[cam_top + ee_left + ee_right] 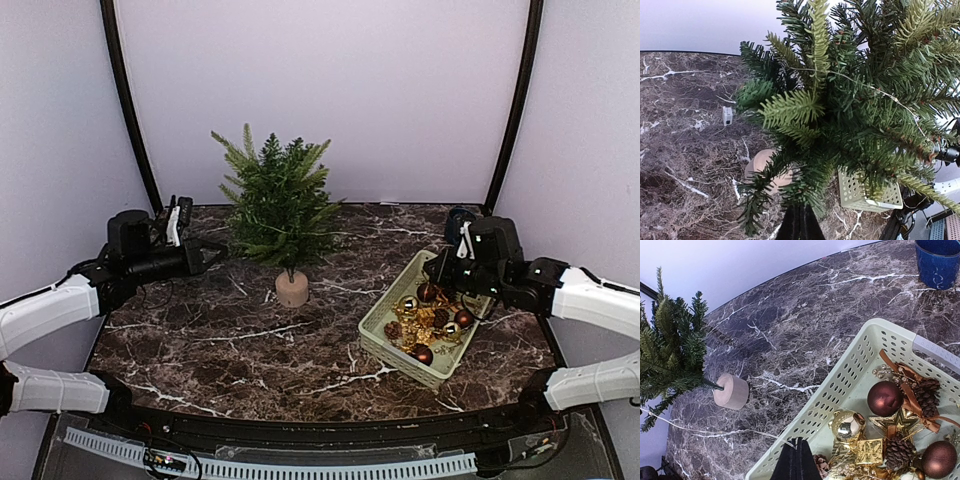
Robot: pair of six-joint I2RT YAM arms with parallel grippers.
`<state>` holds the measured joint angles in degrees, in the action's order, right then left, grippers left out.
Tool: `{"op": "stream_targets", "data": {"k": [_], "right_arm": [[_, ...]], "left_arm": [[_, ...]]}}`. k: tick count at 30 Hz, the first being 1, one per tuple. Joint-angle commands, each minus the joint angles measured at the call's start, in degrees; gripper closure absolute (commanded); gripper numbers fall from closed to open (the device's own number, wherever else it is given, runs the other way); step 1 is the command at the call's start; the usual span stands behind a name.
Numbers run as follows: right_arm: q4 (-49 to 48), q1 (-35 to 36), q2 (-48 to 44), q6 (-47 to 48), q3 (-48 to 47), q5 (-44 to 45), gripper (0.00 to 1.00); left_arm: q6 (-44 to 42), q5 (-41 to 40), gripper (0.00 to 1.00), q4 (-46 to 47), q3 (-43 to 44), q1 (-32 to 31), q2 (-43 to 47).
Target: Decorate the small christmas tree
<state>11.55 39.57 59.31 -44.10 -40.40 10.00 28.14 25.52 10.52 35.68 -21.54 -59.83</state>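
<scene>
The small christmas tree (278,212) stands in its beige pot (292,289) at the table's middle back. My left gripper (213,253) is at the tree's lower left side. In the left wrist view its shut fingers (800,220) poke into the lower branches (805,185), and needles hide the tips. A thin wire (880,91) runs across the tree (850,100). My right gripper (438,273) hovers over the back left part of the pale green basket (378,322). It (798,441) is shut on the end of the thin wire (715,432), which trails left across the marble.
The basket (855,365) holds dark red baubles (885,398), a gold bauble (847,426), pine cones, a gold star and a small gold gift box. A blue cup (939,262) stands behind the basket. A small white box (727,115) lies on the marble behind the tree.
</scene>
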Motion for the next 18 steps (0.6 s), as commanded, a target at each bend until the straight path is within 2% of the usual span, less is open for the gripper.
{"op": "stream_targets", "data": {"k": [1,9,18], "right_arm": [[-2.1,-0.4,1.2,1.2,0.2,-1.8,1.0],[-5.5,0.6,5.4,1.0,0.1,-5.2,1.0],[-7.4,2.3,12.1,1.6,-3.4,-6.0,1.0]], "left_arm": [[-0.5,-4.2,1.0,-0.6,0.5,0.6,-0.5],[-4.1,-1.7,1.0,0.3,6.7,5.3,-9.3],[-9.4,7.6,1.0,2.5,14.8,10.5,-20.3]]}}
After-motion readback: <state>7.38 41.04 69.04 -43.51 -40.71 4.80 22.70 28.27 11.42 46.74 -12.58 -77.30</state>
